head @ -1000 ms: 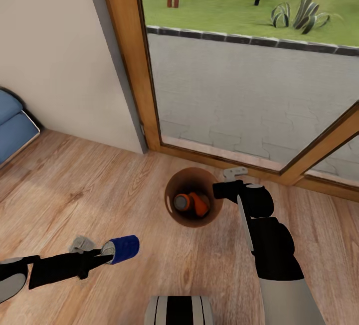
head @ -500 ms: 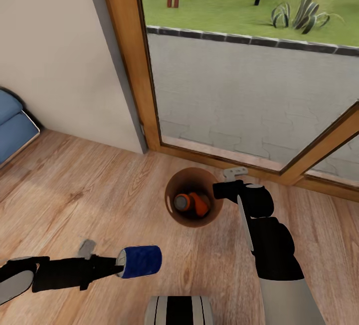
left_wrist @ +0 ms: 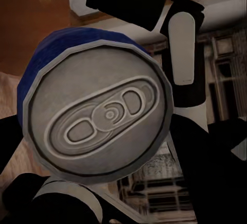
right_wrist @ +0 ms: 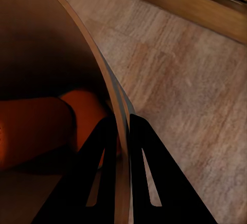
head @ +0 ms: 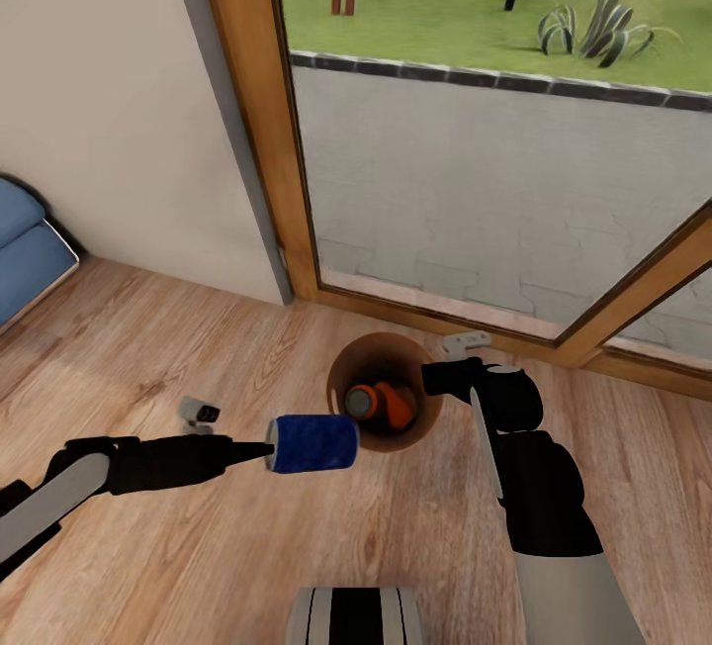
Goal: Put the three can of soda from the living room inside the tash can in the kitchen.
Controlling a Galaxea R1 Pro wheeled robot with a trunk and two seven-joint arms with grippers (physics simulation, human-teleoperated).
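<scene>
Gripping a dark blue soda can (head: 313, 443), the left pincer (head: 265, 449) holds it lying on its side above the wood floor (head: 198, 358), just beside the tash can's (head: 341, 368) near-left rim; the can's silvery top (left_wrist: 98, 118) with its pull tab faces the left wrist camera.

Right pincer (head: 431, 375) — closed on the tash can's rim, 1 finger (right_wrist: 98, 177) inside the wall and 1 outside, as the right wrist view shows.

Tash can — round, tan-brown inside, standing on the floor close to the wood-framed glass door (head: 287, 170). Contents visible: orange soda cans lying at the bottom (head: 381, 404), at least 1 with a silvery end turned up; whether 2 lie there cannot be told for certain.

Surroundings — pale wall (head: 99, 111) at left, edge of a blue sofa (head: 25, 249) at far left, paved terrace (head: 475, 180) and lawn (head: 445, 22) beyond the glass.
</scene>
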